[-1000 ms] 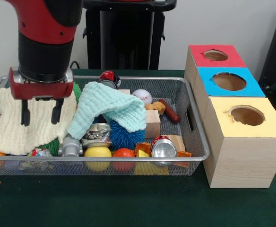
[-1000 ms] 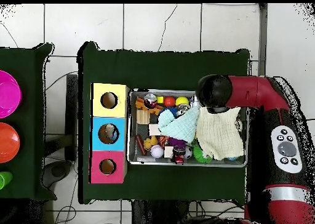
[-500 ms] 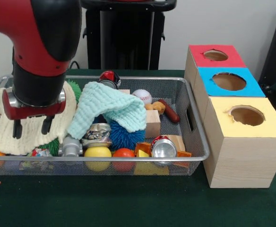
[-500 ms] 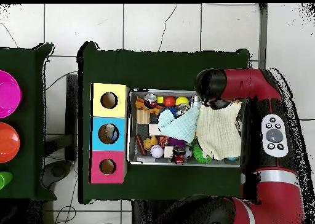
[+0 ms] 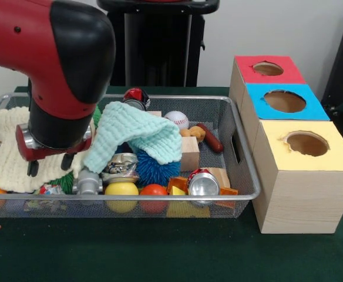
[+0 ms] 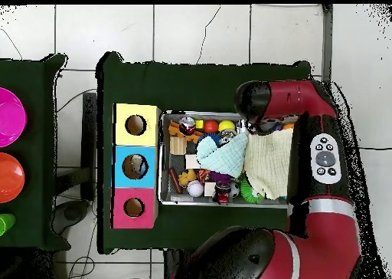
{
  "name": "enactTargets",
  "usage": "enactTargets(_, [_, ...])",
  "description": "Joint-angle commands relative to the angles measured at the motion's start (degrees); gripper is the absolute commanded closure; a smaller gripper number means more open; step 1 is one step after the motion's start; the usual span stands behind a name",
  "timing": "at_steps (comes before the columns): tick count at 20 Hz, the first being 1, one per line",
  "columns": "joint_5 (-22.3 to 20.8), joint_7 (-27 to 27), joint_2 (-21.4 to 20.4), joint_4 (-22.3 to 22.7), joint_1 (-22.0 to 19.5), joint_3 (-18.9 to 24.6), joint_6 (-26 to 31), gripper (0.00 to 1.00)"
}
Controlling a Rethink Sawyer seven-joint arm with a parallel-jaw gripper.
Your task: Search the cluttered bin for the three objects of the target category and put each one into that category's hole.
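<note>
**Robot arm hangs low over cluttered wire bin**

The red and black arm's gripper (image 5: 49, 163) hangs with its fingers (image 5: 33, 168) apart and empty, just above the cream cloth (image 5: 7, 154) at the left end of the wire bin (image 5: 242, 154). A mint cloth (image 5: 137, 134) drapes over the middle of the clutter, touching a blue spiky ball (image 5: 158, 168). A baseball (image 5: 177, 120) lies far in the bin; a yellow ball (image 5: 121, 191), an orange ball (image 5: 154, 190) and a crushed can (image 5: 202, 185) sit along the near wall. On the green surface (image 5: 160, 252) right of the bin stands the sorting box (image 5: 295, 194) with red, blue and yellow holes.
</note>
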Motion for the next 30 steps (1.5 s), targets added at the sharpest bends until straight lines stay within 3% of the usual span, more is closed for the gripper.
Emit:
enactTargets(1, [-4.44, -17.78, 2.15, -3.14, 1.68, -0.49, 10.92, 0.00])
enactTargets(8, [-6.58, -18.73, 2.43, -3.72, 2.13, -2.19, 12.25, 0.00])
enactTargets(17, [-8.95, -17.85, 4.99, -2.49, 0.98, -2.09, 6.62, 0.00])
enactTargets(24, [-8.32, -18.29, 5.75, -1.39, -0.61, -1.26, 5.88, 0.00])
enactTargets(30, [-7.54, -19.23, 8.76, -2.85, -1.41, 0.23, 6.24, 0.00])
